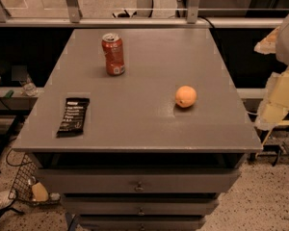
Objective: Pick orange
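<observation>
The orange [185,96] is a small round fruit resting on the grey table top [149,61], right of centre and toward the front. My gripper [278,101] shows as pale yellow-white parts at the right edge of the view. It is beyond the table's right side, about level with the orange and well apart from it, and nothing shows in it.
A red-orange soda can [113,54] stands upright at the back left. A black snack bar wrapper [73,116] lies flat near the front left edge. Drawers [138,182] sit below the table top. A wire basket [31,189] sits on the floor at left, and a rail [135,20] runs behind.
</observation>
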Motion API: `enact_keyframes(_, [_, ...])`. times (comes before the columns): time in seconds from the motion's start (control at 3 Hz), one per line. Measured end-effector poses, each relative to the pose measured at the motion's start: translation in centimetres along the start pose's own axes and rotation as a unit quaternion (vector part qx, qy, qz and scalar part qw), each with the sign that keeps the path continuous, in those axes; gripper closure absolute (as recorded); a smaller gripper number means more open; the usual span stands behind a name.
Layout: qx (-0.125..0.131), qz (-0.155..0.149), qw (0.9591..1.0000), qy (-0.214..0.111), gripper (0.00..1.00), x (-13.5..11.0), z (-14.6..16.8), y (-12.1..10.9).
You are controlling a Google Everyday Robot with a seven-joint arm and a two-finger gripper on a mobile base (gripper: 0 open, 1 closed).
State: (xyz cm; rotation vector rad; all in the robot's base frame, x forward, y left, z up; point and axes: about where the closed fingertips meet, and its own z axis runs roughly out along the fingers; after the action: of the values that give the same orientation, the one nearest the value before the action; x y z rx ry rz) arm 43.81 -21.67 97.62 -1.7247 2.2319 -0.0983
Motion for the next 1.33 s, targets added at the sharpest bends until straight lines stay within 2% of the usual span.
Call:
enact_keyframes(0.33, [0.000, 0.000, 1.0000, 0.000, 0.00, 0.0, 0.0, 0.0])
enact_keyframes(0.67, [0.001, 0.011, 0.9997, -0.023, 0.00, -1.3, 0.9, -0.6])
enact_keyframes(1.0, [-0.019, 0.007, 0.9970, -0.075, 0.00, -4.6, 4.1, -1.7])
enact_keyframes(1.33, [-0.040, -0.002, 0.9935, -0.107, 0.00, -7.9, 8.4, -2.7])
